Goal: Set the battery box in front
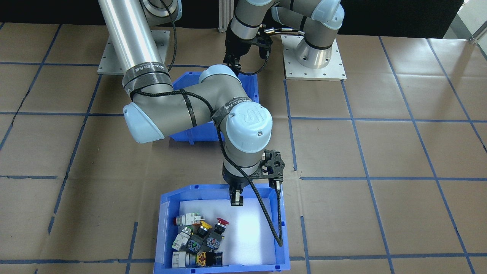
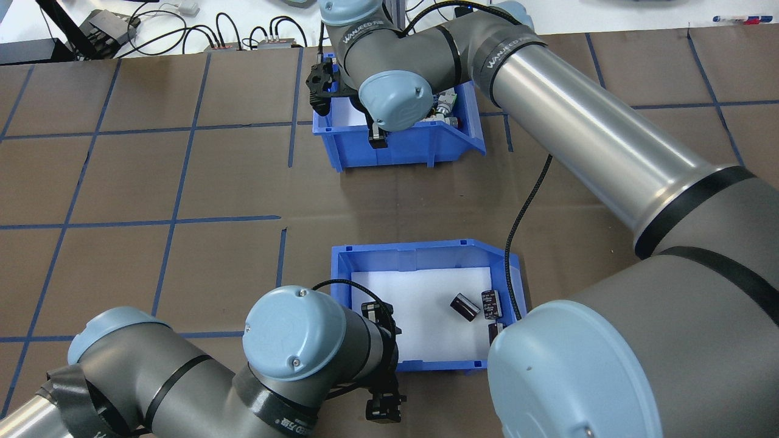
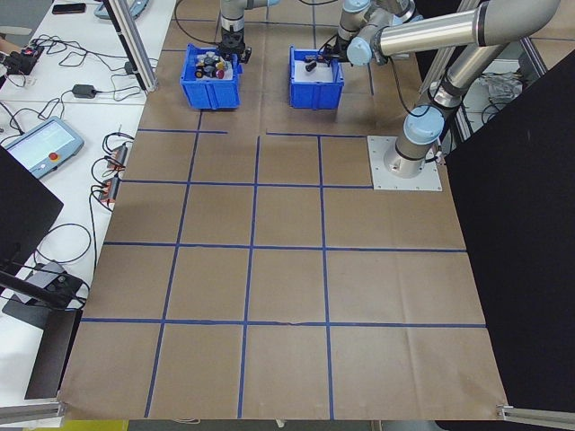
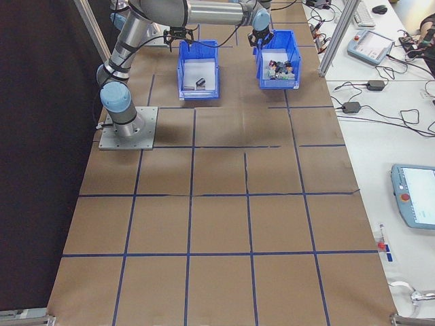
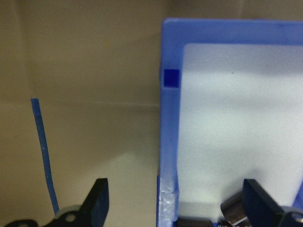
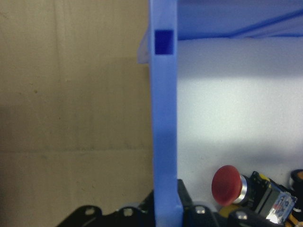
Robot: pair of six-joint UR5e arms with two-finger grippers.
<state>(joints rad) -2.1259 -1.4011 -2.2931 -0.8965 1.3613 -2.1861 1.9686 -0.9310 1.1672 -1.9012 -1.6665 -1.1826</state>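
Observation:
The battery box is a blue bin with a white liner, and dark cylindrical cells lie at its right. It sits nearest the robot, mostly hidden behind the right arm in the front-facing view. My left gripper stands open astride its robot-side wall, one fingertip outside and the other inside by a cell. My right gripper is shut on the robot-side wall of the other blue bin, which holds colourful push-button switches.
The right arm's long silver link crosses above the battery box's right side, and its black cable hangs over that corner. Two metal base plates lie at the robot's edge. Cables and devices crowd the far side.

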